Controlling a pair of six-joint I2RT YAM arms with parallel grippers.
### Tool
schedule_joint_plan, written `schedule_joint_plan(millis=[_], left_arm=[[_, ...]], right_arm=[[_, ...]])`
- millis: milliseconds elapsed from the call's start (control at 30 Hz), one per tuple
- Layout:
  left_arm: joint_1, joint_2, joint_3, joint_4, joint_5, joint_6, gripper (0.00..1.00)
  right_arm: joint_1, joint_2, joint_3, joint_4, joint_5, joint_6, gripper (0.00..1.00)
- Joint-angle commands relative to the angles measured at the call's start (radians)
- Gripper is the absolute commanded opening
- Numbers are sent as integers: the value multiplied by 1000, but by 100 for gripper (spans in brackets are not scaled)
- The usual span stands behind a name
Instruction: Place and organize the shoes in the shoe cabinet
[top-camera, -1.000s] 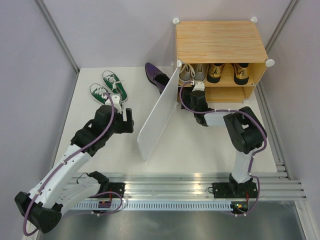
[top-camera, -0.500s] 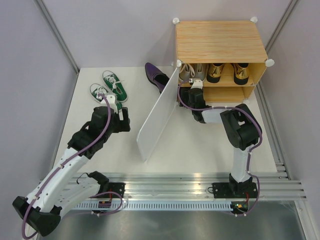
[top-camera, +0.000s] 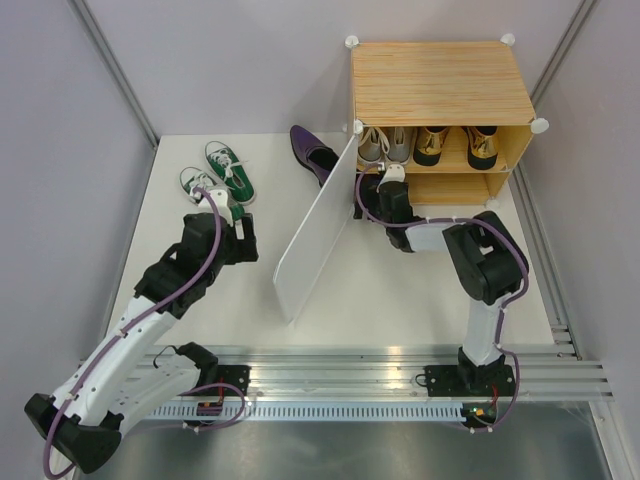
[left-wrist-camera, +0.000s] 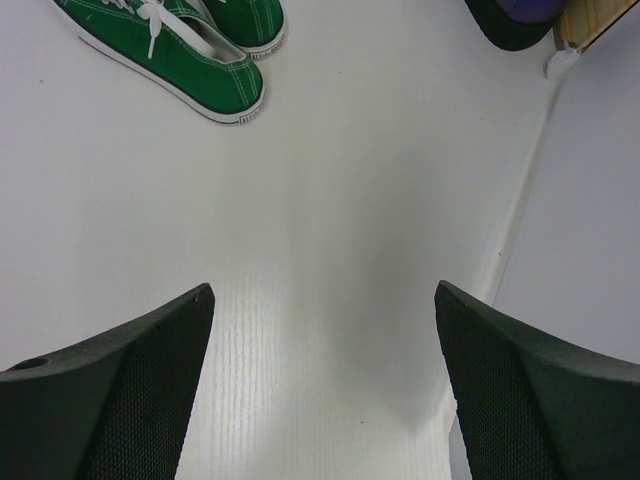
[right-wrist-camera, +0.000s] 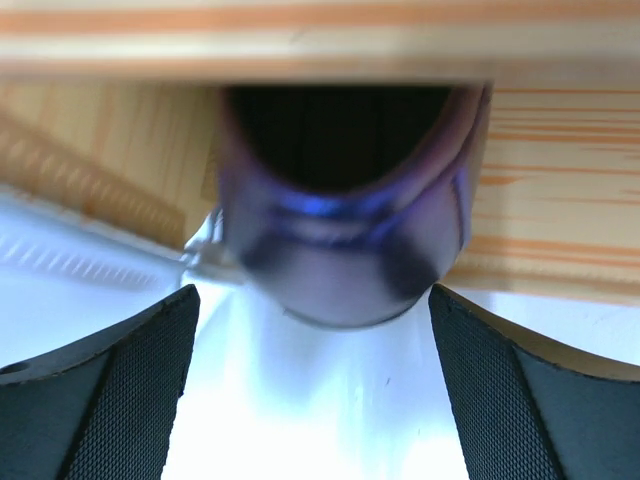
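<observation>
Right end effector (right-wrist-camera: 311, 292) in front of purple shoe (right-wrist-camera: 345, 255)

We log this as a robot lab test cell: plain pale-lilac partition walls (top-camera: 60, 150) enclose a white tabletop (top-camera: 200, 290) fronted by a silver slotted aluminium mounting rail (top-camera: 350, 365).

Left arm (top-camera: 150, 300): white tubular links, bulky black joint housings, black base (top-camera: 215, 380). Right arm (top-camera: 487, 262): same build, mostly black housings, one white link above its base. A thin purple cable (top-camera: 214, 232) runs outside each arm in loose loops down to the base. Left gripper (left-wrist-camera: 322, 290), right gripper (right-wrist-camera: 312, 290): fingers (left-wrist-camera: 130, 390) matte black, wedge-shaped, inner faces covered in a fine dimpled grid. Small round hole at one finger's outer edge.
</observation>
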Motion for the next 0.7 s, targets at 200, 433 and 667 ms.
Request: schedule_joint_plan(millis=[200,433,667], left_arm=[[0,-17,-9,28,-33,10,94],[2,-14,-7,28,-35,10,94],[2,-19,-7,26,-38,10,94]], right_arm=[[7,-176,-69,-22,-33,34,98],[7,-372,-289,16,30,65,98],[-2,-552,-420,-18,85,68,98]])
